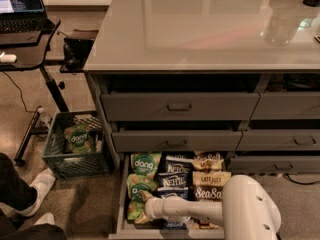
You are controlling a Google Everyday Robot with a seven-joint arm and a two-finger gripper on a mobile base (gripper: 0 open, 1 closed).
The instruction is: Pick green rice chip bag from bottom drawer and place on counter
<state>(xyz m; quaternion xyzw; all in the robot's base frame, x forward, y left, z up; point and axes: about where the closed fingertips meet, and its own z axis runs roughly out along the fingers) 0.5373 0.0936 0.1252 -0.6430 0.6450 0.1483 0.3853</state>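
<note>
The bottom drawer [120, 209] stands pulled open under the counter [200, 29]. Green rice chip bags lie in a column along its left side: one at the back [145, 163] and one in front of it. My gripper [143, 207] is down inside the drawer at the end of the white arm, which reaches in from the right. It sits against the right edge of the front green bag and hides part of it.
Blue Kettle bags [175, 167] and brown bags, one reading Sea Salt [210, 193], fill the drawer's middle and right. Two closed drawers sit above. A crate [55, 159] holding another green bag [77, 139] stands at the left, beside a black desk with a laptop [20, 4] and a person's shoe [40, 184].
</note>
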